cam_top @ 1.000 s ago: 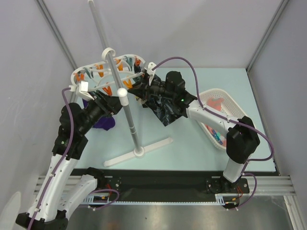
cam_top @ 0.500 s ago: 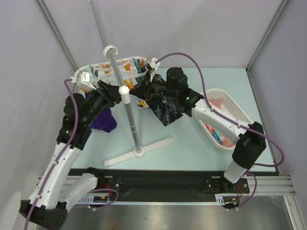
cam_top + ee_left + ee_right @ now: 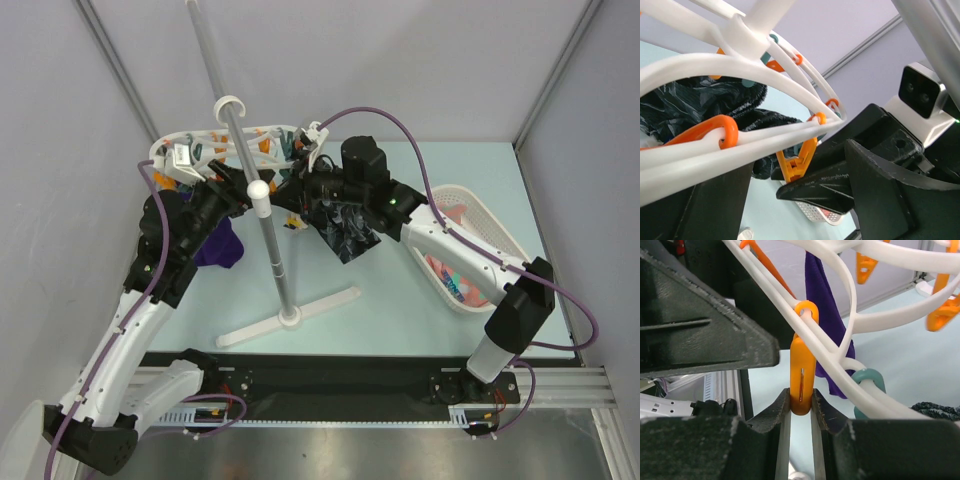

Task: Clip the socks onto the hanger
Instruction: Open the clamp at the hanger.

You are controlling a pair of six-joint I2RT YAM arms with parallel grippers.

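The white hanger (image 3: 190,140) with its orange and teal clips hangs tilted by the pole. Its rim bars (image 3: 740,145) cross over my left gripper (image 3: 220,185), whose jaws stand apart under it. My right gripper (image 3: 298,190) is shut on the end of an orange clip (image 3: 802,382) hanging from the rim; that clip also shows in the left wrist view (image 3: 799,160). The black-grey marbled sock (image 3: 345,228) hangs below my right gripper. The purple sock (image 3: 217,250) hangs from the hanger near the left arm. A salmon-pink sock (image 3: 447,215) lies in the basket.
The grey pole stand (image 3: 283,285) with its white cross base (image 3: 300,312) stands in the middle, between the two arms. The white mesh basket (image 3: 490,232) sits at the right. Grey walls close in the left, back and right sides.
My left arm has risen and moved toward the back, and the hanger has shifted and tilted with it. My right gripper has moved slightly left and up, staying at the hanger's rim.
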